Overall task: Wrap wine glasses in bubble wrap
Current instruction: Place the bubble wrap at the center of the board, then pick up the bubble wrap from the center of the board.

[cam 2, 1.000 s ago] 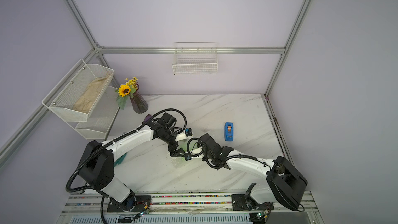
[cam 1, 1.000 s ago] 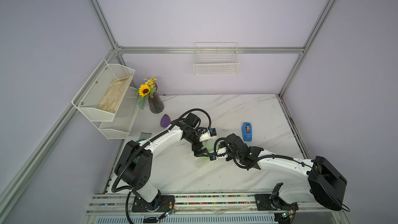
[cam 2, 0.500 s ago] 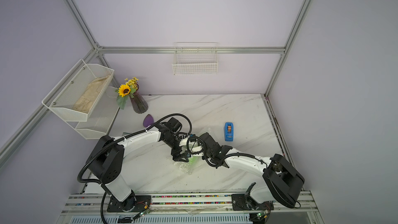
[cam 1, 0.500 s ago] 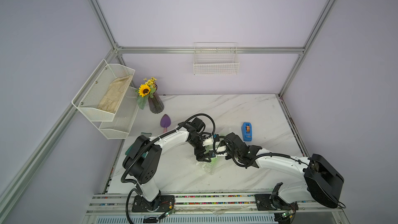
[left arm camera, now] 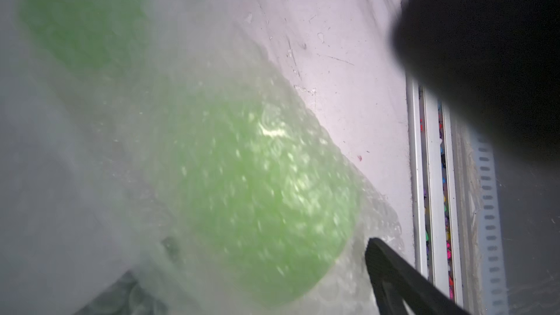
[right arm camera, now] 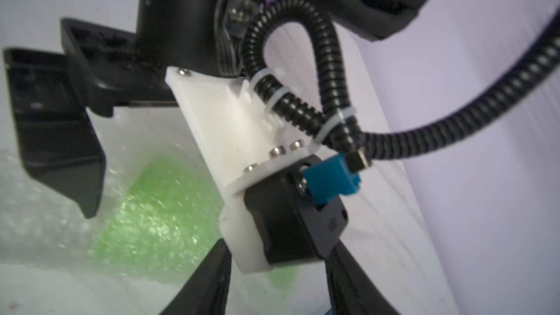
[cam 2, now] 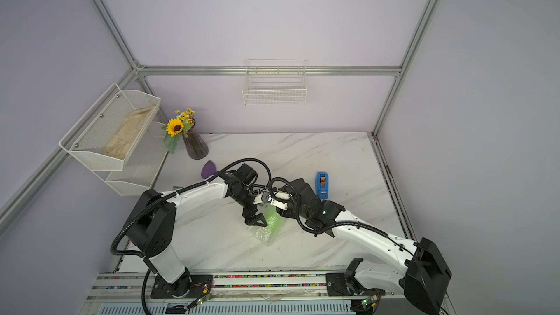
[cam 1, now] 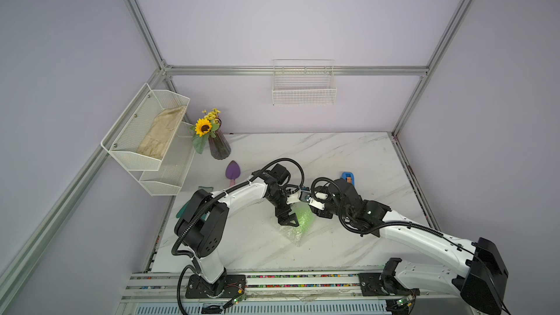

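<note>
On the white marble tabletop [cam 1: 333,153], about midway between the two arms: a bright lime-green translucent plastic goblet [cam 1: 304,216] [cam 2: 274,218] [left arm camera: 257,192] [right arm camera: 157,216], lying on its side under a clear, whitish, crinkly sheet of bubble wrap [cam 1: 293,235] [cam 2: 264,235] [left arm camera: 127,134] [right arm camera: 30,222]. In the left wrist view, green bowl and round foot both showing blurred through the bubbles, with loose film running out past the bowl toward the front rail [left arm camera: 418,177]; impossible to tell whether wound fully round or only draped over. Left gripper [cam 1: 288,221] [cam 2: 256,221] poised just above the goblet on the left arm's side, black fingers [right arm camera: 60,153] spread wide, gripping nothing. Right gripper [right arm camera: 280,246] close in from the opposite side, largely hidden in both top views beneath the white wrist-camera brackets [cam 1: 315,203]; in the right wrist view, jaws parted with nothing seen pinched between them. Contact between either gripper and the film: impossible to tell. Farther back on the table: a blue tape dispenser [cam 1: 348,177] [cam 2: 321,184] just beyond the right arm's wrist, a purple spade-shaped scoop [cam 1: 232,171] with a pale handle, and a dark purple ribbed vase [cam 1: 218,148] holding a sunflower [cam 1: 203,127] near the back left corner. On the left wall, a white mesh two-tier shelf [cam 1: 133,156] with a beige cloth [cam 1: 160,134] in its upper tray; on the back wall, a white wire basket [cam 1: 304,98].
</note>
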Tool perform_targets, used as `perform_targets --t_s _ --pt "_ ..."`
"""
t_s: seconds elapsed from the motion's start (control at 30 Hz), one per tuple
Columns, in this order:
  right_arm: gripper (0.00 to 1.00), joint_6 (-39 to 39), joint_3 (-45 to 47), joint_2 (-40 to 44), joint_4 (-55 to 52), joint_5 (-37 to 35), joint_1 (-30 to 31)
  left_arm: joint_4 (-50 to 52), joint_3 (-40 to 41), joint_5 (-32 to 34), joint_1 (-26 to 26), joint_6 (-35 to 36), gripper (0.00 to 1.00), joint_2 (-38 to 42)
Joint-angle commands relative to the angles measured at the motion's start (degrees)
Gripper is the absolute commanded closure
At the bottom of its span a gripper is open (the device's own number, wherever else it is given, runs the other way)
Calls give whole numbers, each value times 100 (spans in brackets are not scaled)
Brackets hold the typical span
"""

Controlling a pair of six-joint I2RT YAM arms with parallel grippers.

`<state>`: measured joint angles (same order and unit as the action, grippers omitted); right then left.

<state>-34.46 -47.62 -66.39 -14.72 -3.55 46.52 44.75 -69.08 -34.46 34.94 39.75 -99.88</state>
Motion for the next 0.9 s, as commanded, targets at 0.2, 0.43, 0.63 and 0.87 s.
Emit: perform_targets --t_s 0.2,0.43,0.63,0.87 --pt "52 5643 -483 103 -654 -1118 -232 286 -392 -100 -55 -47 7 -195" --pt "61 7749 125 -143 -927 -243 -425 350 -669 -316 -100 -429 26 -247" --pt "63 7908 340 -289 -907 -116 -455 509 -814 -12 -110 -518 50 -294" --pt "72 7855 590 -617 -303 960 -565 713 -1086 53 -110 -557 50 -389"
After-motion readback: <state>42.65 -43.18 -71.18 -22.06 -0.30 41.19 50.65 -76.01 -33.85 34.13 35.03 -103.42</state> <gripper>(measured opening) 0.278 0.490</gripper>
